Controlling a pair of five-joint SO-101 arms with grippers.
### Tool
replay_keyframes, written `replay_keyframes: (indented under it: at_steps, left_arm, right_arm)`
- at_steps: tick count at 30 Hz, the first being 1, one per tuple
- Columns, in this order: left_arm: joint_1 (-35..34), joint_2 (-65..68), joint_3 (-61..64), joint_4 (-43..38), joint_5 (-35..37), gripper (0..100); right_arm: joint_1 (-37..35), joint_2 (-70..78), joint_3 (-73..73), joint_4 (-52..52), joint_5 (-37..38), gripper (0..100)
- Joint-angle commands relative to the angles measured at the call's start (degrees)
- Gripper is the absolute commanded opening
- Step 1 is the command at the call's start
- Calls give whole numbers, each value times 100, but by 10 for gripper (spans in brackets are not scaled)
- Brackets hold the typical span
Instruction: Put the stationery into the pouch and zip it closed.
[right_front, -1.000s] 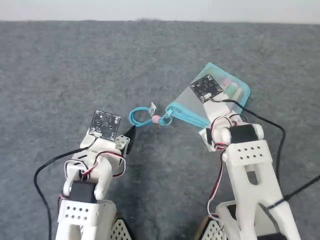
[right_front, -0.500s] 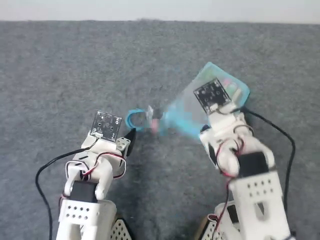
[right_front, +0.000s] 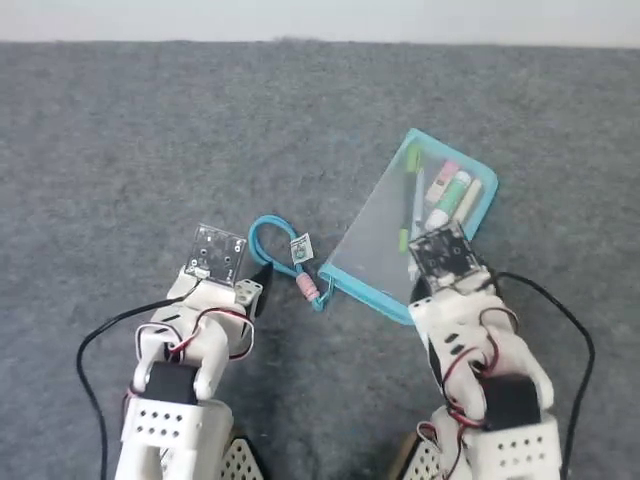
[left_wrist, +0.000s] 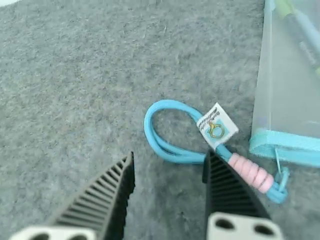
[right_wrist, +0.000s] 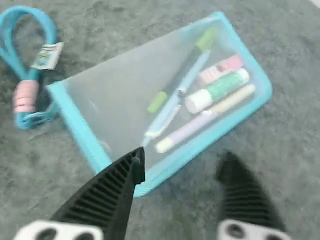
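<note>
The clear pouch with cyan edging lies flat on the grey carpet, holding pens, a glue stick and other stationery. Its cyan strap loop with a paper tag and a pink bead trails off the near corner. My left gripper is open just short of the strap loop, touching nothing. My right gripper is open above the pouch's near edge, with nothing between its fingers. The stationery shows through the clear side. The right arm stands just in front of the pouch.
Grey carpet covers the whole table, with open room to the left and behind the pouch. A pale wall edge runs along the far side. Black cables hang off both arms near the front.
The right arm has pulled back from over the pouch toward the front. The pouch and strap have slid nearer and now lie flat. The left arm has barely moved.
</note>
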Motion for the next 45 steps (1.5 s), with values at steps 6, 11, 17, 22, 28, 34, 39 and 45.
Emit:
replay_keyframes:
  at_steps: [6, 11, 17, 22, 28, 34, 39, 45]
  left_arm:
    - [-26, -88, 602, -1319, 0, 210]
    - [-26, -62, 602, -369, -35, 210]
    - [-35, -325, 602, 281, -35, 210]
    - [-26, -536, 602, 659, -35, 210]
    - [-18, -774, 602, 993, -26, 210]
    - [-18, -1046, 602, 1354, -26, 210]
    - [-18, -1345, 602, 1802, -26, 210]
    - [-9, -1793, 593, 2541, -26, 210]
  right_arm:
    - [1077, -1631, 949, 497, -62, 27]
    - [1305, -1622, 1407, 488, -62, 78]
    - [1516, -1622, 2075, 488, -62, 125]
    - [1640, -1613, 2409, 488, -62, 127]
    - [1833, -1569, 2418, 690, -62, 126]
    - [1824, -1613, 2418, 989, -70, 129]
    - [1815, -1613, 2418, 989, -97, 130]
    - [1807, -1613, 2418, 989, -79, 130]
